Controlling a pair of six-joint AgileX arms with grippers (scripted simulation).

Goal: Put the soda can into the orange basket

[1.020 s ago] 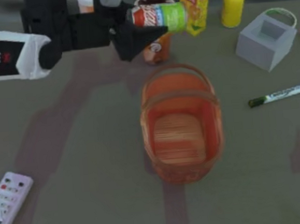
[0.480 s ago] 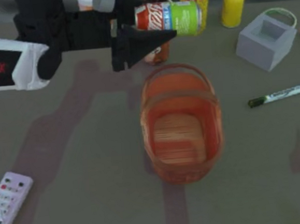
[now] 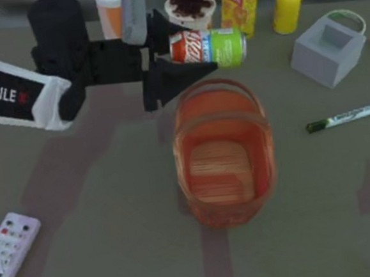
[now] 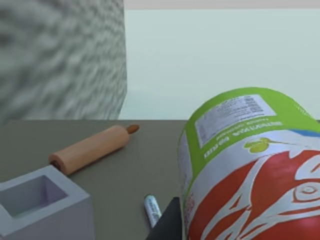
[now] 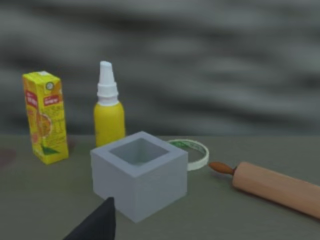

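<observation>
The soda can (image 3: 208, 47) lies sideways in the air, red end toward the arm and green end pointing right. My left gripper (image 3: 194, 48) is shut on the soda can, its black fingers above and below it. The can hangs just beyond the far rim of the orange basket (image 3: 221, 171), which stands at the table's middle with nothing inside. In the left wrist view the soda can (image 4: 255, 170) fills the near right. My right gripper (image 5: 102, 220) is outside the top view, and its wrist view faces the grey box.
Along the back stand an orange-and-white bottle (image 3: 109, 10), a drink cup (image 3: 189, 5), a yellow carton (image 3: 240, 6) and a yellow bottle (image 3: 287, 5). A grey cube box (image 3: 328, 49) and a marker (image 3: 345, 117) are at the right. A remote (image 3: 7, 252) lies front left, and a rolling pin (image 5: 270, 186) lies beyond the box.
My left gripper has carried the can toward the front and slightly right, closer to the basket's far rim. Only the top of the drink cup behind it is now uncovered.
</observation>
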